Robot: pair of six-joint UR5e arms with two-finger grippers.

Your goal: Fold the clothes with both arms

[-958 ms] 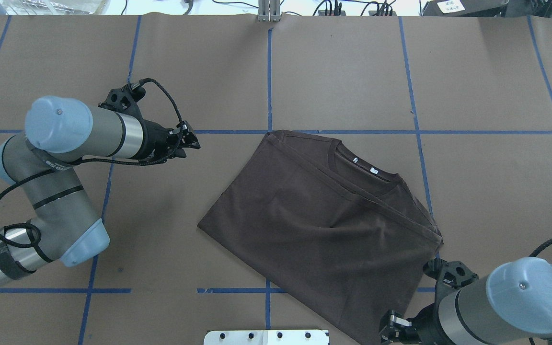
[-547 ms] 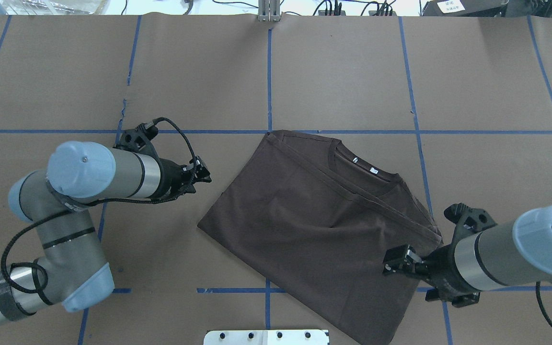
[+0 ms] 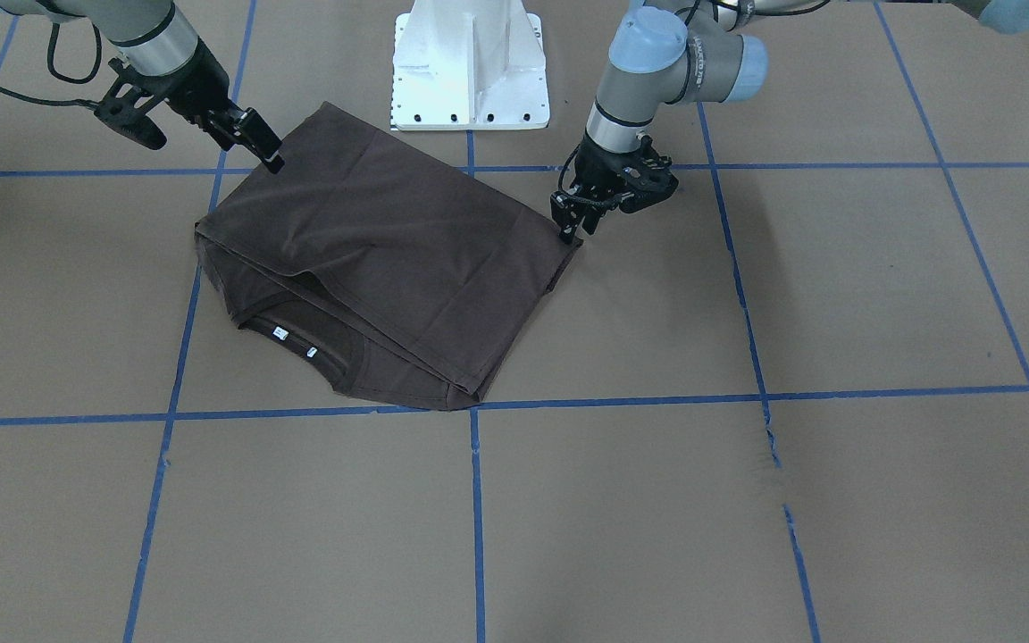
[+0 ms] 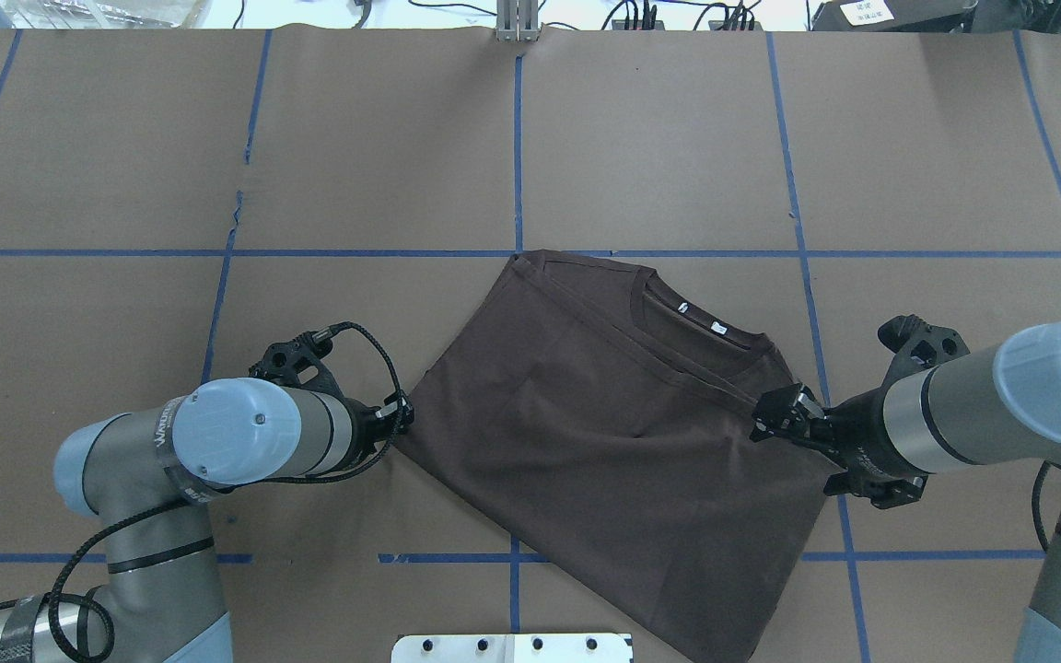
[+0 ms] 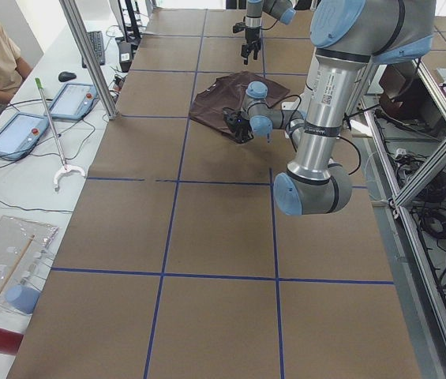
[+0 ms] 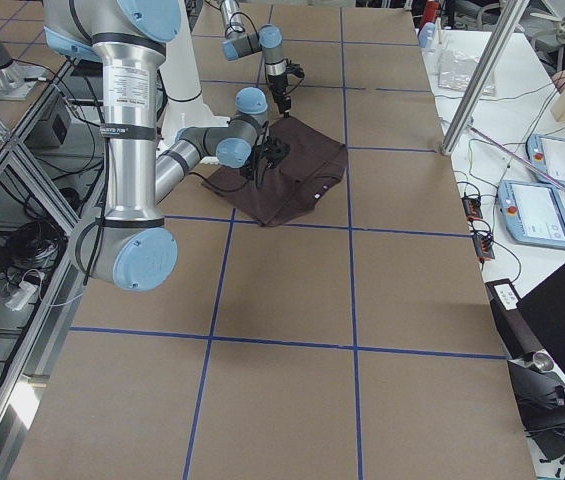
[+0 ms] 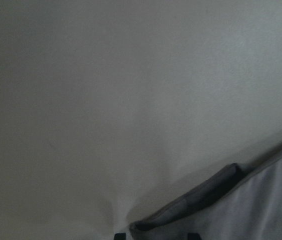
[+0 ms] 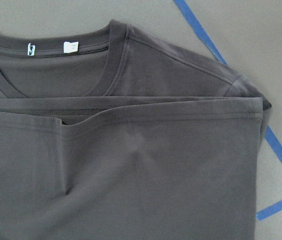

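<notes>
- Left arm (image 4: 236, 433) enters from the lower left of the overhead view, forearm level, wrist pointing right.
- Left claw (image 4: 399, 416) tilts downward; its fingertips (image 7: 119, 235) stand apart.
- Right arm (image 4: 1000, 405) comes in from the right edge, wrist pointing left.
- Right claw (image 4: 765, 424) points left; finger spacing unclear.

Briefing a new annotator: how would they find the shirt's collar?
On the brown table gridded with blue tape, a dark brown T-shirt lies folded at the centre. Its collar is the ribbed curve on the edge away from the robot, alone in carrying two small white tags.
</notes>
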